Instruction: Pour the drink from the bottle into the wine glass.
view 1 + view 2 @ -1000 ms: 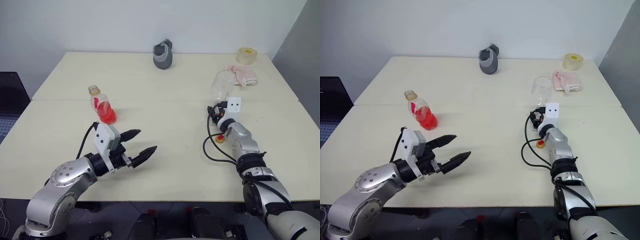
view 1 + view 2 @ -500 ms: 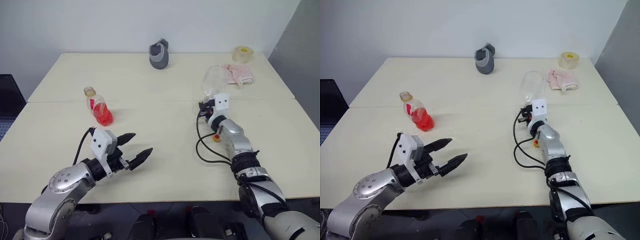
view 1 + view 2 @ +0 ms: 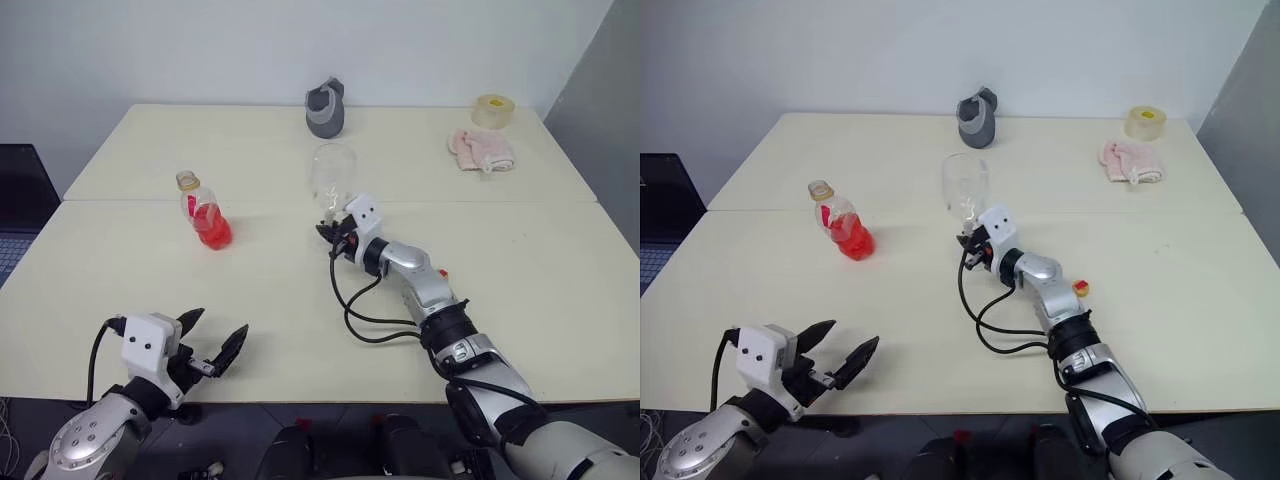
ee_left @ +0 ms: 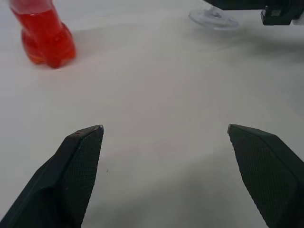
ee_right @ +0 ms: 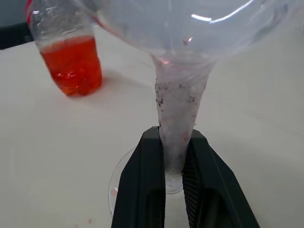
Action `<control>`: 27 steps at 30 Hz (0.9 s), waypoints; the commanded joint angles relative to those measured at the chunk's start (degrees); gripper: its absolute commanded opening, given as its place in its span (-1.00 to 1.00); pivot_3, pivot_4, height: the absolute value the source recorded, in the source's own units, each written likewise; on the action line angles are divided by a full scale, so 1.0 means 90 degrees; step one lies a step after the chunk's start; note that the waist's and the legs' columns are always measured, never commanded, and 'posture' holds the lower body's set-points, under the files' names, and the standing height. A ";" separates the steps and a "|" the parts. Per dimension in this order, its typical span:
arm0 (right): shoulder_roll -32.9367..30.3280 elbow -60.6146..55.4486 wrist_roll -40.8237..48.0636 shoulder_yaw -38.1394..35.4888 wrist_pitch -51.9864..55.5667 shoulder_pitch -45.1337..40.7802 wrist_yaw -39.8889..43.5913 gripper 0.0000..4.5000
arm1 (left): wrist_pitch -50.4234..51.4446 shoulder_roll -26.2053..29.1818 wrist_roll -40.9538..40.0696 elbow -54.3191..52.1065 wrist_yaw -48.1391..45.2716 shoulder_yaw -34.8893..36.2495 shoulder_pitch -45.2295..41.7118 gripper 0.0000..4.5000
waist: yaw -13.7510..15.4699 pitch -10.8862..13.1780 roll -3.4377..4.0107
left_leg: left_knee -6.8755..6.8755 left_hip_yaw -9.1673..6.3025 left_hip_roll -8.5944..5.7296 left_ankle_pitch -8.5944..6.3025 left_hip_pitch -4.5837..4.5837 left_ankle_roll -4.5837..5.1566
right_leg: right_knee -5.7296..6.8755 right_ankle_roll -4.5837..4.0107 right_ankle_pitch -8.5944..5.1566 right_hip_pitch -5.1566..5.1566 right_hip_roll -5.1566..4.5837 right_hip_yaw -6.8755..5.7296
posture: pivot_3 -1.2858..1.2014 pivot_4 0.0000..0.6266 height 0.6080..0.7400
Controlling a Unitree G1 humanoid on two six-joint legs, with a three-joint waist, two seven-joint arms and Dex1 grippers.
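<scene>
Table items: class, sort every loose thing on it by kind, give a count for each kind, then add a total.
Bottle of red drink: 1
Wine glass: 1
Grey cup: 1
Pink cloth: 1
Tape roll: 1
Small red-and-yellow piece: 1
Total: 6

**Head pair high, wrist cameras low**

Both eye views look forward and down over the whole table (image 3: 300, 300). The wrist views sit close to the tabletop, sharing the bottle (image 4: 42, 35) and the wine glass (image 5: 178, 109) foot.
</scene>
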 commanded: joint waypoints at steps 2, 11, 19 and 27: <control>0.0044 0.0368 -0.0177 0.0022 -0.0413 -0.0144 0.0050 -0.91 | -0.0351 -0.0138 0.0202 -0.0215 0.0082 -0.0004 0.0091 1.00 | -0.0001 0.0000 0.0000 | 0.0000 0.0001 0.0001 0.0000 0.0000 0.0000 | 0.0000 0.0000 0.0000 0.0000 0.0001 0.0000 | 0.03 -0.52 1.00; 0.0089 0.0462 -0.0169 -0.0059 -0.0482 -0.0099 0.0140 -0.24 | -0.0413 -0.0125 0.0337 0.0085 0.0134 -0.0154 -0.0435 1.00 | -0.0025 0.0000 0.0000 | -0.0001 0.0004 0.0005 0.0000 0.0003 0.0000 | 0.0002 -0.0003 0.0002 0.0001 0.0007 0.0001 | 0.03 -0.52 1.00; -0.0181 -0.1188 0.0173 -0.0052 0.0328 0.0534 0.0497 0.71 | -0.0363 0.0019 0.0386 0.0460 0.0073 -0.0172 -0.1016 1.00 | -0.0007 0.0000 0.0000 | -0.0002 -0.0002 0.0009 -0.0001 0.0001 0.0001 | 0.0002 -0.0004 0.0002 0.0001 0.0008 -0.0004 | 0.03 -0.52 1.00; -0.1221 -0.4157 0.0604 0.0068 0.1924 0.1764 0.1057 0.71 | -0.0640 -0.0024 0.0794 0.1634 0.0465 -0.0098 -0.2142 1.00 | 0.0050 0.0000 0.0000 | 0.0000 -0.0005 0.0008 -0.0001 0.0001 0.0001 | -0.0001 -0.0003 0.0002 0.0002 0.0008 -0.0006 | 0.03 -0.52 1.00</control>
